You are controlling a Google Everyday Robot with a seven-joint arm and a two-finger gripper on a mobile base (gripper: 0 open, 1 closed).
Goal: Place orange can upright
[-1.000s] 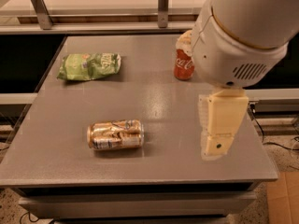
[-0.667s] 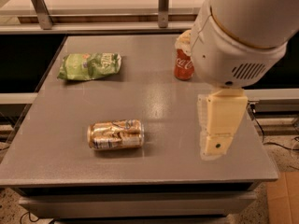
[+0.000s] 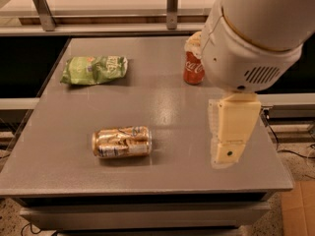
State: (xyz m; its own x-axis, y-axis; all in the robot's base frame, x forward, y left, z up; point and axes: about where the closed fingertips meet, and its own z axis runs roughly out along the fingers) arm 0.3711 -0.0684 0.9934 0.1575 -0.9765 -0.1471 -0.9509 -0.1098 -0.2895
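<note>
Grey and matte, the flat tabletop (image 3: 59, 156) fills most of your frame, its front edge running along the bottom. You have one shiny orange-gold drink can with whitish bands and swirled markings (image 3: 121, 142) lying on its side in the lower-left part of the frame, its long axis running left to right and its body resting on the table, well apart from everything else.

To its right, in the lower right of the frame, you see the single cream-coloured gripper (image 3: 227, 154) hanging tip-down over the table's right side, clear of the can. You cannot tell from this view whether it is spread or closed. Above it, the bulky white arm housing (image 3: 251, 38) covers the upper right corner.

One red Coca-Cola can (image 3: 193, 68) stands upright at the upper centre-right, partly hidden by that housing. One crumpled green snack bag (image 3: 93, 70) lies flat at the upper left. That makes two cans and one bag.

Beyond the table's far edge you see a pale shelf with two metal posts (image 3: 172, 4); speckled floor (image 3: 295, 166) and a brown cardboard patch (image 3: 300, 205) show at the lower right.
</note>
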